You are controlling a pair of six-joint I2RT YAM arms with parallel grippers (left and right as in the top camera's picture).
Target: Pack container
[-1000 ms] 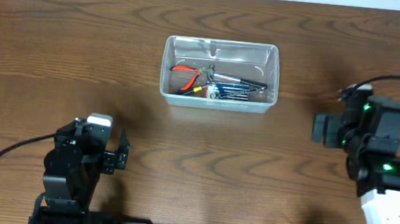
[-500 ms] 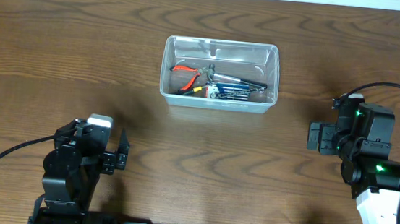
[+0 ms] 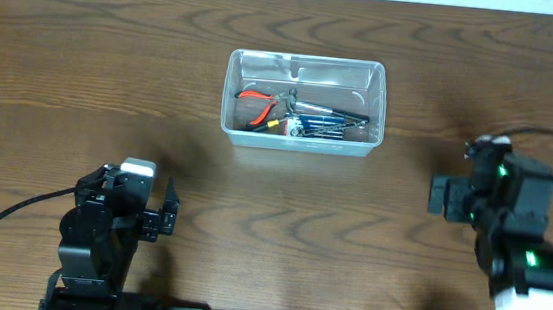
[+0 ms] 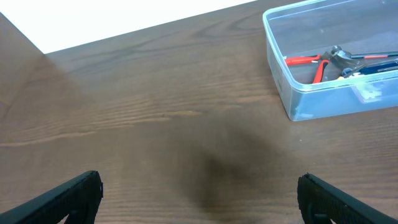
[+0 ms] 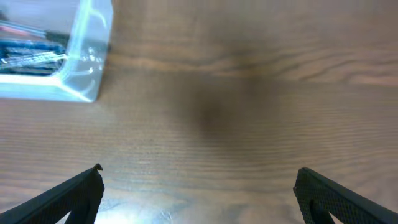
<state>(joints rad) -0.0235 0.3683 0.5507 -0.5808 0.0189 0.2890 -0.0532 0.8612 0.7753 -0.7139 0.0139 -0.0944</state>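
At lower left of the overhead view, the left end effector [image 3: 165, 215] gapes wide, empty. At upper centre the container [image 3: 301, 140] sits on the table [image 3: 83, 68], open side up and long axis left-to-right, with red-handled pliers [image 3: 254, 98] inside. At right, the right end effector [image 3: 440, 197] is spread wide, empty.

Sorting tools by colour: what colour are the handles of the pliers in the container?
Red; the pliers show best in the left wrist view.

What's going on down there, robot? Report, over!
Left hand open, empty. Right hand open, empty. Container mid-table, red-handled pliers and other tools inside. Nothing between hands and container.
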